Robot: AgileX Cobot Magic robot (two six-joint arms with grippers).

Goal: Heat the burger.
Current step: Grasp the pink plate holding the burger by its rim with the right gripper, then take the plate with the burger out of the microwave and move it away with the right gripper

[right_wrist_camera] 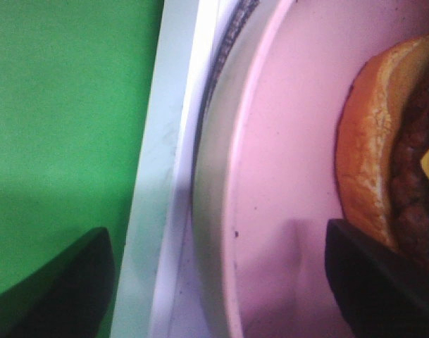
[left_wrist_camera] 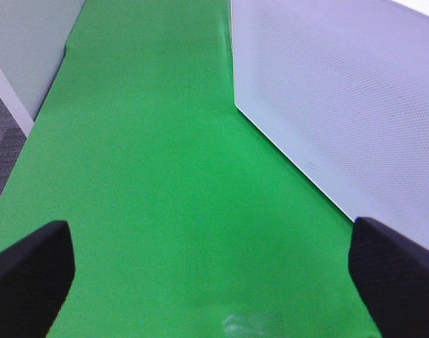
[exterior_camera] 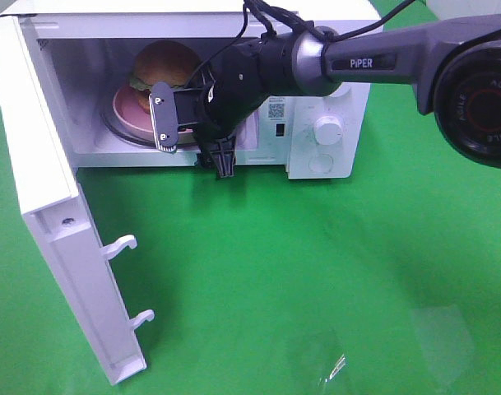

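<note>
The burger point(exterior_camera: 162, 64) is seen on its pink plate point(exterior_camera: 127, 111) inside the open microwave point(exterior_camera: 332, 99), the right end effector point(exterior_camera: 188, 132) held wide at the plate's rim, seemingly for release.

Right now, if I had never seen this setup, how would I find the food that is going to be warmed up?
Look for the white microwave standing on the green table with its door swung wide open. Inside the cavity sits a shallow pink plate, and on it rests the burger. It is the only food there, set apart by its glossy golden-brown bun.
</note>
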